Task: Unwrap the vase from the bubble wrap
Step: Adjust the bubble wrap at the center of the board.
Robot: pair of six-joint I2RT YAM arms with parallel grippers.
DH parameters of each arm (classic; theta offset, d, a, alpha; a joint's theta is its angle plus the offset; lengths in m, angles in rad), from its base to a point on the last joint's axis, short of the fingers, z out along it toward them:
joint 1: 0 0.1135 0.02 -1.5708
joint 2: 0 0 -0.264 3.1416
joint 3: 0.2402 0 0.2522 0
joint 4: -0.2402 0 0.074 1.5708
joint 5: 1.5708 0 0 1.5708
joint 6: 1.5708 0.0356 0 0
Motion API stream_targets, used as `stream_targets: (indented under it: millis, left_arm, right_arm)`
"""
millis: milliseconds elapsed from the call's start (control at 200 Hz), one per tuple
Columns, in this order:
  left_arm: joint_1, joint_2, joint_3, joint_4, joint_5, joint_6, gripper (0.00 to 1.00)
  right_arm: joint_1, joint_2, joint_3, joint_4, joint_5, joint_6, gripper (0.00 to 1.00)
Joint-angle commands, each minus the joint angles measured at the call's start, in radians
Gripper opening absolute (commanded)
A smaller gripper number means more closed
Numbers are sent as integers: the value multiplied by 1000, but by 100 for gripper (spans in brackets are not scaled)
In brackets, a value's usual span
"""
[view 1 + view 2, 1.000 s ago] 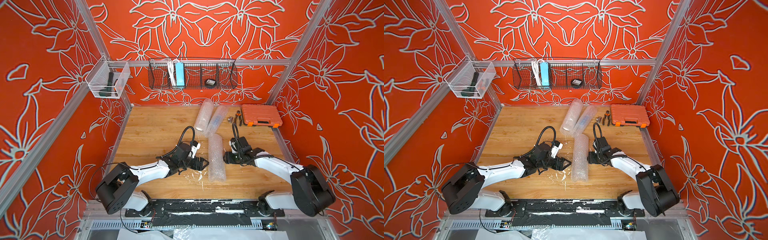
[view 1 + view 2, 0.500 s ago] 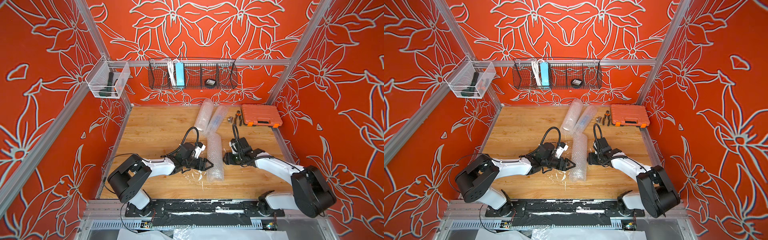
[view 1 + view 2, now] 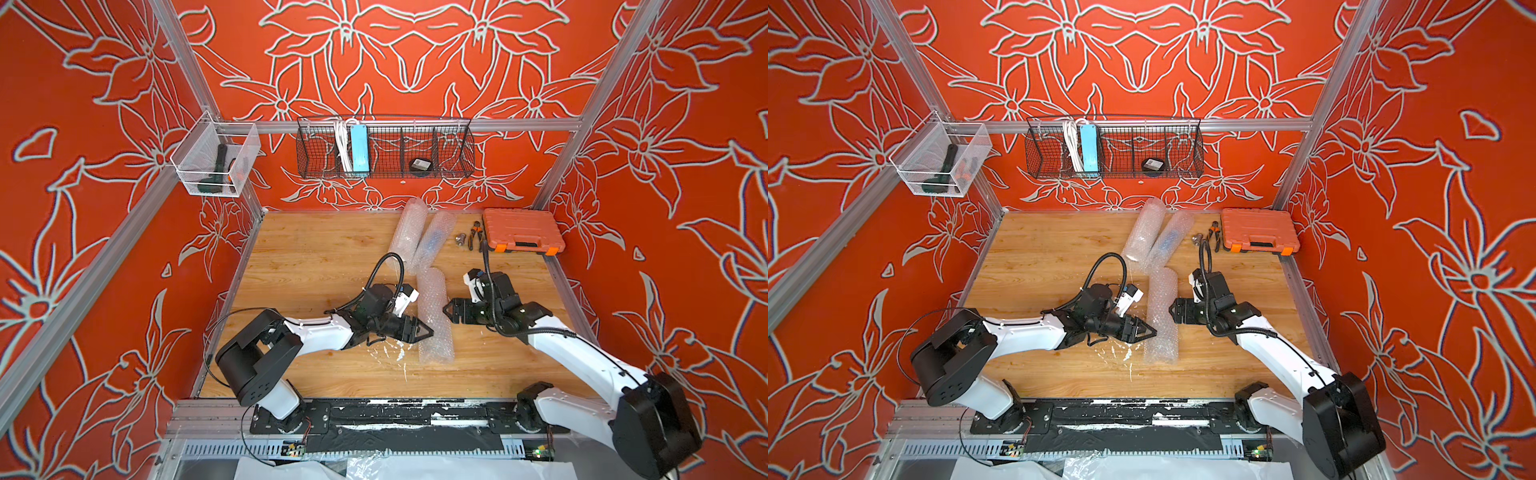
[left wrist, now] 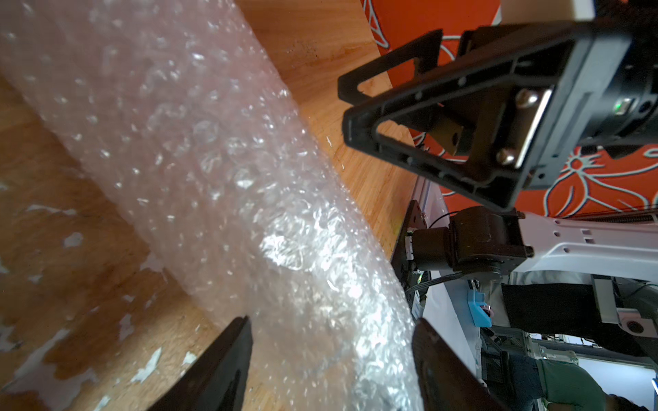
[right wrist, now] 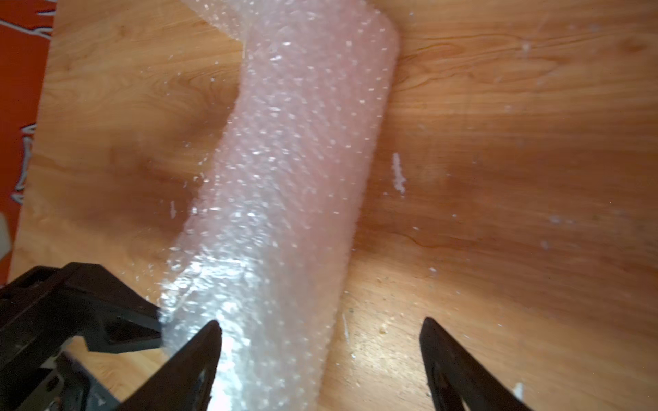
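Note:
A roll of bubble wrap point(image 3: 434, 316) point(image 3: 1160, 316) lies lengthwise in the middle of the wooden table. The vase is hidden; nothing shows through the wrap. My left gripper point(image 3: 426, 331) point(image 4: 331, 356) comes in from the roll's left side, turned on edge. Its fingers point(image 4: 228, 359) stand well apart at the bubble wrap point(image 4: 249, 213), not shut on it. My right gripper point(image 3: 448, 309) point(image 5: 320, 322) stands open at the roll's right side. One of its fingertips point(image 5: 210, 331) is over the bubble wrap point(image 5: 292, 178); another is over bare wood.
Two more bubble-wrap rolls point(image 3: 409, 232) lie at the back, touching the middle roll's far end. An orange tool case point(image 3: 521, 230) and pliers point(image 3: 476, 235) sit at the back right. A wire basket point(image 3: 384, 151) and a clear bin point(image 3: 216, 160) hang on the walls.
My left arm has slid right up to the roll and its jaws have closed in on it. My right gripper's jaws have widened off the roll.

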Motion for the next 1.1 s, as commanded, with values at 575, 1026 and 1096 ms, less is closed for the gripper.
stream_targets:
  millis: [575, 1026, 1096]
  left_arm:
    - [-14, -46, 35, -144, -265, 26, 71]
    - [-15, 56, 109, -58, -208, -31, 70]
    - [-16, 81, 120, -58, -207, -35, 70]
  right_arm:
    - [-1, 98, -41, -3, 76, -13, 67]
    - [-2, 71, -69, -72, 162, -24, 62]
    - [-1, 64, -82, -65, 152, -24, 62]
